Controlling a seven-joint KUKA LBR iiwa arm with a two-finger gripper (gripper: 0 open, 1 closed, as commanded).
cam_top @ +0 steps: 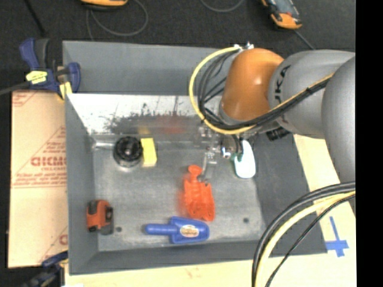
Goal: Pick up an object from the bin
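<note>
Lying nearest the front wall of the grey metal bin (81,190) is a blue plastic-handled tool with an oval label (179,229), and toward the front left corner sits a small orange-and-black tape measure (99,216). Just behind the blue tool, near the middle of the floor, a translucent orange ribbed plastic piece (198,197) lies with its narrow end pointing toward the back. The gripper (215,157) hangs right at that narrow end, under the arm's rounded orange cover (250,82). Whether it is open or closed, or has hold of anything, I cannot tell. A white oval object with a green spot (244,163) lies just beside it on the view's right. Farther back on the left, a black round metal-rimmed disc (127,150) touches a yellow foam block (148,152).
</note>
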